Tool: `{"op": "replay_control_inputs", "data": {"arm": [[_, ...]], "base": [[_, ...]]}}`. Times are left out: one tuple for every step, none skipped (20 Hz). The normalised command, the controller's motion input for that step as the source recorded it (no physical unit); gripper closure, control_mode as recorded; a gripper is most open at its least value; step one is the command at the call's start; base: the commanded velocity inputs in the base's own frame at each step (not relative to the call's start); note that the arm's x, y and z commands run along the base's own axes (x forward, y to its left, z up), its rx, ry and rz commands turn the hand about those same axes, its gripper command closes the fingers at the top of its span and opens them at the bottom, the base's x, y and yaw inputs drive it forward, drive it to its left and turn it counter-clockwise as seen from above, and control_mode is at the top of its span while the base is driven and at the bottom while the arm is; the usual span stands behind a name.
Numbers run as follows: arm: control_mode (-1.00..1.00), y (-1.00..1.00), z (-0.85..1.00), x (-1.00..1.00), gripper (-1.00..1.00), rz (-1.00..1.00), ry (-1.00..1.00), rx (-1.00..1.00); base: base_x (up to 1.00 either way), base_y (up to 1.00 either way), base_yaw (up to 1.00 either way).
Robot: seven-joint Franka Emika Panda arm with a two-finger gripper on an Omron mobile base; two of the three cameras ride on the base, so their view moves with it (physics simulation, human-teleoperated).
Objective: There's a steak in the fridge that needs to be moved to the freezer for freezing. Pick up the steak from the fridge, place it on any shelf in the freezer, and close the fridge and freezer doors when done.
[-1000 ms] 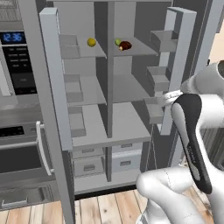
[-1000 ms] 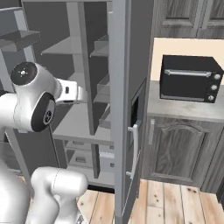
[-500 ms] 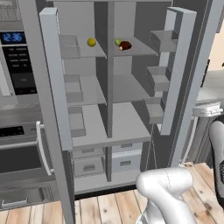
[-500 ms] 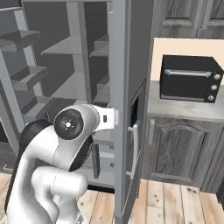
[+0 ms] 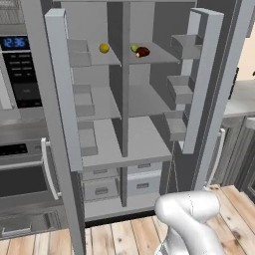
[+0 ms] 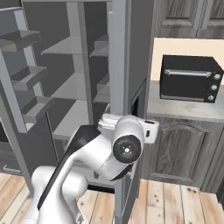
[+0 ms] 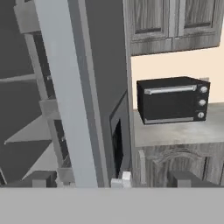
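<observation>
A tall grey side-by-side unit is shown with both doors swung wide open. In the left base view, the steak (image 5: 143,52), a small dark red-brown lump, is seen on the top shelf of the right-hand compartment, at about twelve o'clock from the picture's centre. A yellow-green ball (image 5: 134,48) is set just beside it at its nine o'clock, touching or nearly so. A yellow ball (image 5: 103,48) is seen on the top shelf of the left-hand compartment, beyond the central divider. Pale grey slab shelves (image 5: 144,140) are stacked below, with drawers (image 5: 142,185) at the bottom.

The plain-fronted door (image 5: 62,89) is seen at nine o'clock, its inner bins facing the camera. The other door (image 5: 201,79) is seen at three o'clock, also lined with bins. In the right base view its black dispenser panel (image 6: 135,104) is visible edge-on, just above the arm's white wrist.

In the hand view, the two dark fingers (image 7: 41,178) are seen at six o'clock, spread wide apart and holding nothing, with the door edge (image 7: 72,100) between them. A black toaster oven (image 7: 171,100) is seen on the worktop (image 7: 175,132) at three o'clock.
</observation>
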Motion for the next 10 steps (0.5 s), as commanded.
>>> {"op": "replay_control_inputs", "data": {"arm": [[-1.0, -1.0, 0.0, 0.29, -1.0, 0.0, -0.08, 0.16], [-1.0, -1.0, 0.0, 0.3, -1.0, 0.01, -0.09, 0.16], [-1.0, -1.0, -0.01, 0.29, -1.0, 0.02, -0.1, 0.15], [-1.0, -1.0, -0.19, 0.46, -1.0, 0.01, -0.1, 0.1], [-1.0, -0.81, -0.26, 0.61, -1.0, 0.0, -0.11, 0.05], [-1.0, -0.54, -0.37, 0.76, -1.0, 0.0, -0.13, 0.01], [-1.0, -0.53, -0.44, 0.76, -1.0, 0.0, -0.15, 0.0], [-1.0, -0.55, -0.57, 0.79, -1.0, 0.0, -0.12, 0.0], [-1.0, -0.59, -0.58, 0.76, -1.0, 0.0, -0.14, 0.0], [-1.0, -0.65, -0.54, 0.82, -1.0, 0.03, -0.15, 0.01]], "base": [[0.0, 0.0, 0.0], [0.0, 0.0, 0.0], [0.0, 0.0, 0.0], [0.0, 0.0, 0.0], [0.0, 0.0, 0.0], [0.0, 0.0, 0.0], [0.0, 0.0, 0.0], [0.0, 0.0, 0.0], [0.0, 0.0, 0.0], [0.0, 0.0, 0.0]]}}
